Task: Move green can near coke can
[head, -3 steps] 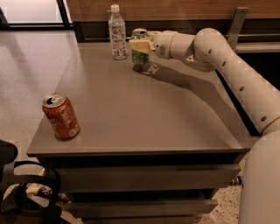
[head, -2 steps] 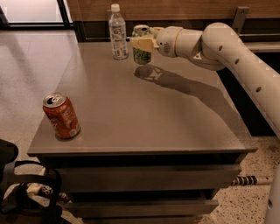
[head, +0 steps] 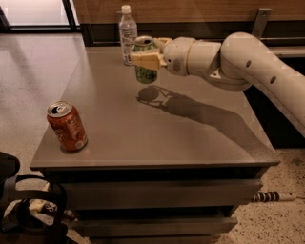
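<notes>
The light-green aluminium can (head: 145, 75), judged light and dentable, was gripped mid-body by the end effector (head: 148, 52) above the grey bench (head: 190, 138), far side.

One camera, high and well in front of the gripper (head: 147, 53), looks down across the table (head: 190, 138) toward the wall (head: 214, 9) behind it; the gripper, clasping the green can (head: 144, 74), sits upper-centre.

Green can (head: 145, 75), upright, clamped in gripper (head: 146, 53) above the table's (head: 205, 147) far side. Coke can (head: 67, 127) upright at front-left corner.
</notes>
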Action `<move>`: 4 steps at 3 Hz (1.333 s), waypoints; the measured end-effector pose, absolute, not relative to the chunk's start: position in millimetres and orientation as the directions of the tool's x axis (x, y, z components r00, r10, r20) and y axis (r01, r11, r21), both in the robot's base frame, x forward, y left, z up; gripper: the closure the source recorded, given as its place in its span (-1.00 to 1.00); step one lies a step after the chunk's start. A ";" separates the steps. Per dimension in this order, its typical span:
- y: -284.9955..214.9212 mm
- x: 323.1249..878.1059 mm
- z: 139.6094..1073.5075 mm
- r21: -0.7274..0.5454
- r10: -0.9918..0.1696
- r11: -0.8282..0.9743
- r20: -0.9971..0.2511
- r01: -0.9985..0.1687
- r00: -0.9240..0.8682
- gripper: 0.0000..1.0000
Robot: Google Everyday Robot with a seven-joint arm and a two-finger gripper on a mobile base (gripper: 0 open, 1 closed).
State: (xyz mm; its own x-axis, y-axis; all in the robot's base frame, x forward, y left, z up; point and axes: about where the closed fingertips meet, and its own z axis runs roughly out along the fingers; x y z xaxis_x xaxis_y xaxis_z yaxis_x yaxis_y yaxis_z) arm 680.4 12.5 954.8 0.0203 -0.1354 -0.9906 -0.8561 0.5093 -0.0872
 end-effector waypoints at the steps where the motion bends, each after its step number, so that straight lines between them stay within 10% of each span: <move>1: 37.9 647.7 950.2 -0.093 -0.108 0.469 -0.993 -0.878 0.047 1.00; 4: 113.8 557.4 933.6 -0.120 -0.175 0.359 -0.983 -0.925 0.060 1.00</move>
State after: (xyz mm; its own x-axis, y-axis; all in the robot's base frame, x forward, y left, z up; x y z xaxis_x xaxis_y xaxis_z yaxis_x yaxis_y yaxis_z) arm 557.4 113.8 933.6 0.0597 -0.1749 -0.9828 -0.9255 0.3593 -0.1202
